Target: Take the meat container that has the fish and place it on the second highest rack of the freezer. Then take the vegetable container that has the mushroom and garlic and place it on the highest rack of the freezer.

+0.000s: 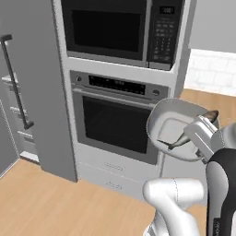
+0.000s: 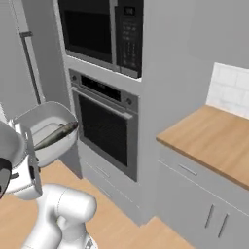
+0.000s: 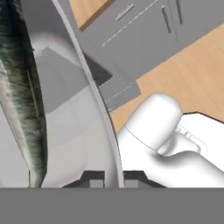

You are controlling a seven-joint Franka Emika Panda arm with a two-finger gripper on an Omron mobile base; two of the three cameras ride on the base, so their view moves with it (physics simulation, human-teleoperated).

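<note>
Claw (image 3: 107, 181) of the white arm is clamped on the rim of the pale grey, round-cornered meat container (image 1: 171, 120), one dark finger tip (image 3: 92, 180) on each side of the thin wall in the hand view. The container is held up in the air, clear of any table, tilted steeply so that its open face looks toward the cameras. Inside it lies the slim silvery-grey whole fish (image 1: 189, 132) with a darker back; in the right base view the fish (image 2: 56, 135) runs across the container (image 2: 46, 119) on a slant, its head end up near the rim. In the hand view the fish (image 3: 19, 87) shows as a dark, speckled band along the left edge, against the inner wall of the container (image 3: 83, 74).

Behind the container stands the built-in oven column: a dark-glassed microwave (image 1: 113, 27) above and a dark-glassed wall oven (image 1: 115, 122) with a silver bar handle below, and two pale grey drawers under that. In the left base view the tall grey freezer door (image 1: 34, 87) with its long dark bar handle (image 1: 16, 80) stands just left of the oven column, well apart from the container; pale shelf edges show dimly beyond it, too small to tell which rack is which. To the right in the right base view a wooden-topped table (image 2: 214, 138) sits over grey cabinets, with a white tiled wall behind. The floor (image 1: 46, 207) is light wood.
</note>
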